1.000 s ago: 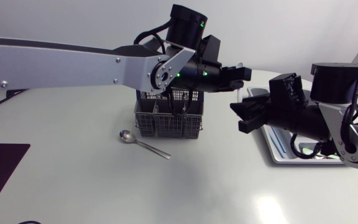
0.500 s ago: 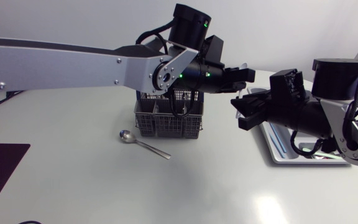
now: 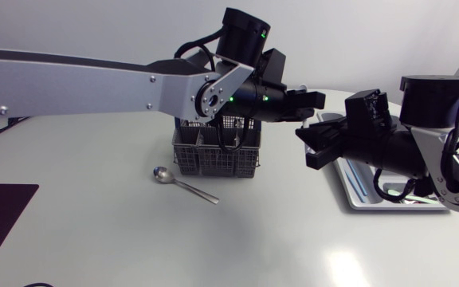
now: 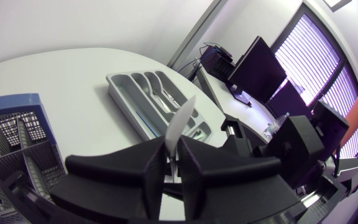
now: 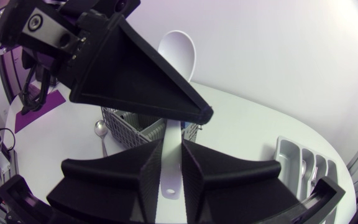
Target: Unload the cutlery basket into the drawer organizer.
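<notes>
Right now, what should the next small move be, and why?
Probably open the left gripper. Both grippers look shut on the spoon, with the right gripper on its handle, so letting go would free the right arm to carry it to the organizer.

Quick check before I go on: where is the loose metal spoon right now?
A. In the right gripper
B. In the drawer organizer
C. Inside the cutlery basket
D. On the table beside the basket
D: the metal spoon lies flat on the table beside the cutlery basket. The utensil in the left gripper is a separate white spoon.
</notes>
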Controlling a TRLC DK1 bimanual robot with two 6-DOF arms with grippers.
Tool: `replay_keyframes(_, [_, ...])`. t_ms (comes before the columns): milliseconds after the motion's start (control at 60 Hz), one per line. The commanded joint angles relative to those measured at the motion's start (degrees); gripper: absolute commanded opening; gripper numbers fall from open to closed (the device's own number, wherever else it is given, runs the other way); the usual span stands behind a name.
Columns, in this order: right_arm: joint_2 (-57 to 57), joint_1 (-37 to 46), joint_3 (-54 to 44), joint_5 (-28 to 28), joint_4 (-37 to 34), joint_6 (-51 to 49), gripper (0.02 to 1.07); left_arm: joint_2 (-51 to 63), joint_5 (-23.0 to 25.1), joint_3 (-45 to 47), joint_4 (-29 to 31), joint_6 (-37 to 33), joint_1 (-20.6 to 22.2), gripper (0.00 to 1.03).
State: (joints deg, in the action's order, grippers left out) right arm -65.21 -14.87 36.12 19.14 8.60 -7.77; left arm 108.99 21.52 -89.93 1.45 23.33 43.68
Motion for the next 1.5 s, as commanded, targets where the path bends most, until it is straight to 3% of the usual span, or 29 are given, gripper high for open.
replay_keyframes(0, [1.23, -0.51, 0.62, 0.29, -0.95, -0.93, 0.08, -1.32, -0.34, 0.9, 0.3, -1.36, 0.44, 0.47])
replay_keyframes(83, [1.49, -0.51, 0.27, 0.38, -1.04, -1.02, 0.08, -1.41, -0.34, 0.55, 1.8, -2.5, 0.7, 0.75])
replay_keyframes(133, [1.49, -0.51, 0.18, 0.38, -1.13, -1.11, 0.08, -1.59, -0.34, 0.55, 2.33, -2.85, 0.7, 0.84])
replay_keyframes(150, [1.49, -0.51, 0.09, 0.38, -1.22, -1.11, 0.08, -1.85, -0.34, 0.72, 2.41, -3.03, 0.7, 0.92])
replay_keyframes(200, [1.4, -0.42, -0.08, 0.55, -1.22, -1.28, 0.08, -2.11, -0.42, 0.9, 2.59, -3.29, 0.62, 0.98])
replay_keyframes(467, [-0.27, 4.41, -0.79, 6.18, -2.71, -4.89, 0.08, -5.72, -2.27, 2.13, 3.12, -4.79, -0.18, 0.99])
replay_keyframes(783, [-5.37, 23.4, 1.32, 22.26, -9.57, -19.21, 0.08, -14.42, -7.98, 7.49, 6.72, -11.47, -3.6, 0.99])
replay_keyframes(967, [-14.33, 37.73, 8.88, 30.61, -27.67, -43.91, 0.08, -19.6, -9.13, 11.97, 11.03, -18.67, -7.29, 0.99])
replay_keyframes(1100, [-24.53, 46.95, 16.7, 31.84, -44.11, -65.18, 0.08, -22.33, -9.13, 15.14, 14.63, -23.16, -10.28, 0.99])
replay_keyframes(1283, [-37.89, 56.62, 30.15, 30.0, -64.32, -93.57, 0.08, -26.11, -10.36, 21.9, 14.81, -27.29, -12.04, 0.99])
replay_keyframes(1483, [-45.8, 61.1, 38.5, 23.84, -64.59, -101.57, 0.08, -27.43, -10.36, 26.65, 14.81, -30.01, -13.53, 0.99])
